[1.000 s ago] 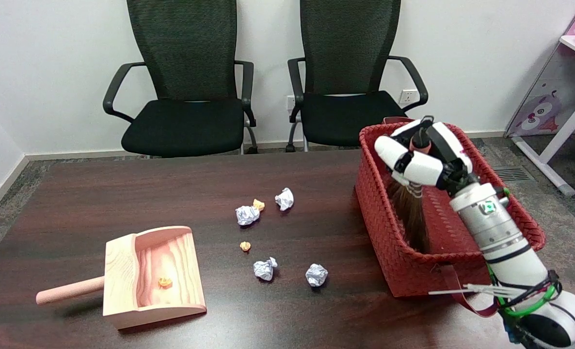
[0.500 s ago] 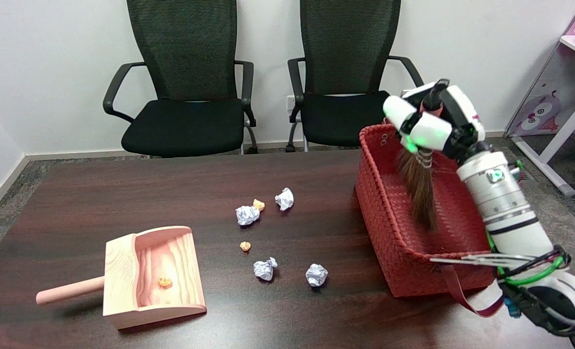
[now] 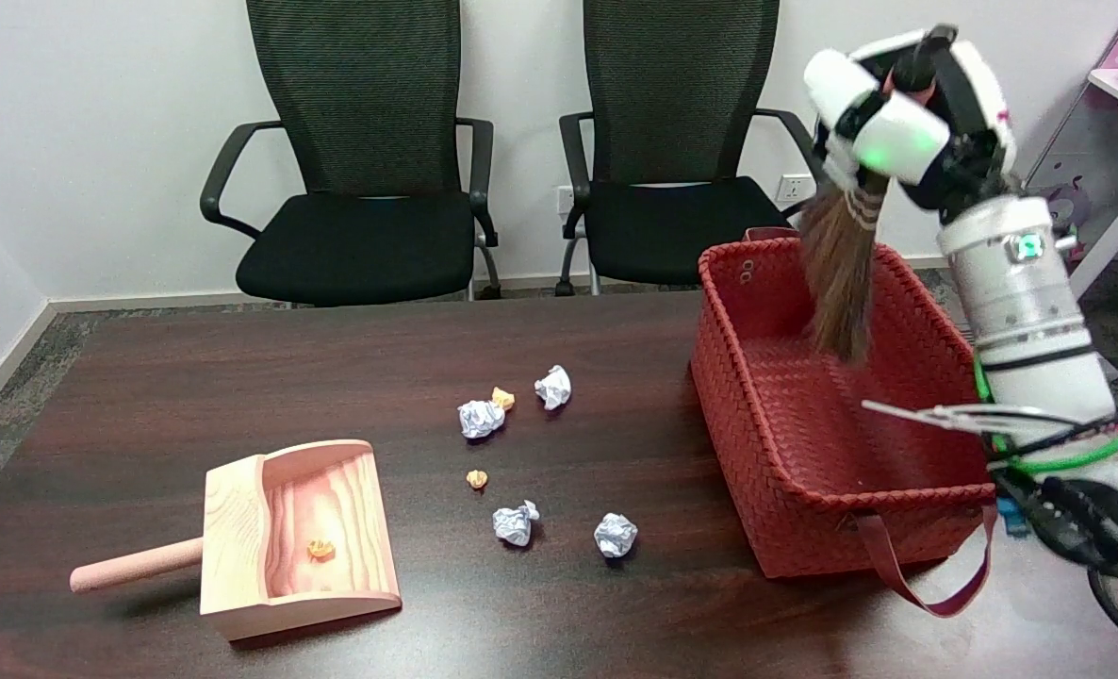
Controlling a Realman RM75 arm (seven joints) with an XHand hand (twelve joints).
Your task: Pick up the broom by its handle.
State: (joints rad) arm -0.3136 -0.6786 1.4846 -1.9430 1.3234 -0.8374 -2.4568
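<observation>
Now the right hand [image 3: 908,113] grips the broom [image 3: 842,273] handle (bristles hanging below, above the basket [image 3: 851,509]).

A red woven basket [image 3: 804,490] sits at the right of the dark wooden table [image 3: 191,377]. A wooden dustpan [image 3: 300,538] lies near left, one orange paper scrap [image 3: 320,549] inside. Crumpled white paper balls [image 3: 481,418] and small orange scraps [image 3: 476,479] are scattered mid-table. Two black office chairs [image 3: 361,160] stand beyond the far edge.

An office: two mesh office chairs [image 3: 361,160], dark wooden table [image 3: 238,377].
</observation>
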